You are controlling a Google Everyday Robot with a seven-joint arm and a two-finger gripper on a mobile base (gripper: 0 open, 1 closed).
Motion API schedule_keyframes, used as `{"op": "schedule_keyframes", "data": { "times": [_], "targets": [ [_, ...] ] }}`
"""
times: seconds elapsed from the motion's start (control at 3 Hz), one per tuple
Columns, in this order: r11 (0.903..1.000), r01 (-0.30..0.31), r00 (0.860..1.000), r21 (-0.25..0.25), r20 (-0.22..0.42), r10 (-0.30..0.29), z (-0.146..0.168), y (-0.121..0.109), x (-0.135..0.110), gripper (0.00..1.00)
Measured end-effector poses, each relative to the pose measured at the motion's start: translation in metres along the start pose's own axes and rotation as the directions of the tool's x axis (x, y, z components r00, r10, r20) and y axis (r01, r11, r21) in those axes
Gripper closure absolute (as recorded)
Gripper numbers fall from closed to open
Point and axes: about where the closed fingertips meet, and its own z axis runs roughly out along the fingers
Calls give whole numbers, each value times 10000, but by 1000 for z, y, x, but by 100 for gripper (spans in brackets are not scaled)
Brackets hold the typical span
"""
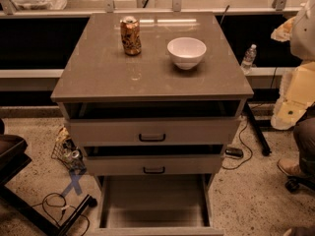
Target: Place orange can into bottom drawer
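Observation:
The orange can (130, 35) stands upright on the cabinet top (123, 77), at the back left. A white bowl (186, 52) stands to its right, apart from it. The bottom drawer (153, 203) is pulled far out at the foot of the cabinet, and its flat interior holds nothing. The two shallower drawers above it, each with a black handle, are pulled out a little. My gripper is in view. Its white and cream parts (298, 90) show at the right edge, to the right of the cabinet and away from the can.
A water bottle (249, 58) stands on a ledge behind the cabinet on the right. Cables (64, 205) and a bag of cans (68, 151) lie on the floor at left. A person's leg and shoe (295, 167) are at the right. A dark frame (19, 181) stands at lower left.

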Motion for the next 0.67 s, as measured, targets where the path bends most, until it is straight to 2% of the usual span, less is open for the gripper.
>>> {"op": "schedule_keyframes", "data": {
  "times": [0.33, 0.67],
  "targets": [
    [10000, 0, 10000, 2, 1, 0, 0, 0, 0, 0],
    [9990, -9, 9986, 449, 533, -15, 5, -15, -8, 0]
  ]
}}
